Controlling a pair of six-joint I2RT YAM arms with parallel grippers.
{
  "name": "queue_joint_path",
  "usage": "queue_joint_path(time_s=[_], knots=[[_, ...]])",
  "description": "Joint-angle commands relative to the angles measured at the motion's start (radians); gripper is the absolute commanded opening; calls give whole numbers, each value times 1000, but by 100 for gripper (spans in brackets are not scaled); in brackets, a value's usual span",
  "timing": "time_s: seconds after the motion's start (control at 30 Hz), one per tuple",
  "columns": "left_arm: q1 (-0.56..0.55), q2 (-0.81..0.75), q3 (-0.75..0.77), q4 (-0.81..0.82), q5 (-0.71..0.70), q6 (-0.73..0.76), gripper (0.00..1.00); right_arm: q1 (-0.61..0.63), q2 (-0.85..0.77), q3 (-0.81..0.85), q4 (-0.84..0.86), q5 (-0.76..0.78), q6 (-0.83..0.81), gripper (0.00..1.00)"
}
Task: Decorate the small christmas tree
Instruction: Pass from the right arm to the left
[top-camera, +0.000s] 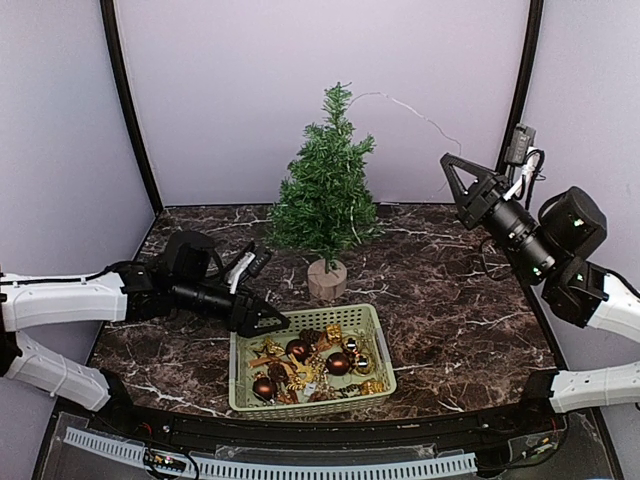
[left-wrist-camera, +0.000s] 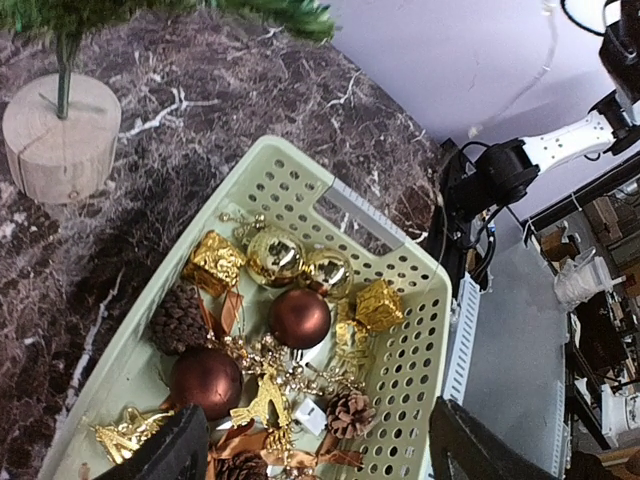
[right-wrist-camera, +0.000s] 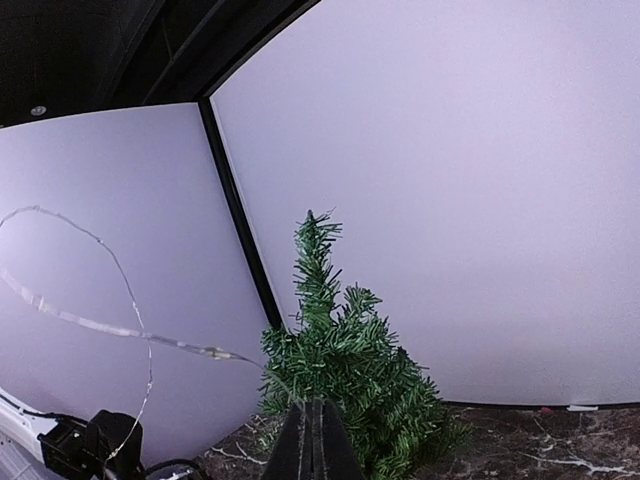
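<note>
Two pincers. Left pincer (left-wrist-camera: 318, 430) spread wide over the basket (left-wrist-camera: 300, 160); small christmas tree (top-camera: 325, 195) stands on the table (top-camera: 450, 300) ahead-left of it. Right pincer (right-wrist-camera: 312, 415) pressed shut, raised; tree straight ahead of its tips.

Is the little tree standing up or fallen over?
Standing up. The small green bristly pine tree points straight up, its round wooden stump base flat on the dark marble table.
</note>
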Motion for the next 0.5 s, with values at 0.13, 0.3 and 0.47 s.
queue_joint_path(time_s=[0.13, 0.3, 0.47], knots=[[-72, 148, -11, 104, -36, -37, 80, 7, -1, 6, 31, 26, -18, 0], [-131, 217, -21, 204, 43, -88, 81, 7, -5, 1, 41, 43, -26, 0], [-147, 265, -19, 262, 77, -127, 82, 7, -11, 21, 15, 75, -63, 0]])
